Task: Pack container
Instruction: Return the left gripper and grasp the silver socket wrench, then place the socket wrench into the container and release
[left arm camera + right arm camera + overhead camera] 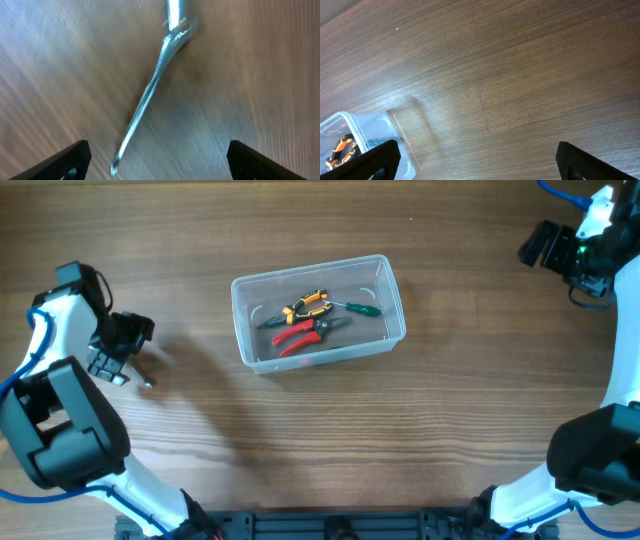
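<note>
- Brown wood-grain tabletop [400, 440] in all views.
- Left gripper [106, 366] at far left, fingers spread wide, gripping nothing.
- Slim shiny metal tool [150, 95] lies flat on the table just beside those fingers.
- Clear rectangular plastic container [310, 269] sits upright mid-table, holding orange-and-black pliers [308, 305], red-handled pliers [295, 335] and a green-handled screwdriver [365, 309].
- Right gripper [538, 246] at far right, fingers wide apart, gripping nothing, well apart from the container.

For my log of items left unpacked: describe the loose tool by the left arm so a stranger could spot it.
On the wooden table, look left of the clear container, beside the left end effector. There lies a slim, shiny metal tool, bare on the wood. Unlike the coloured-handled tools inside the container, it is all silver and outside it.
</note>
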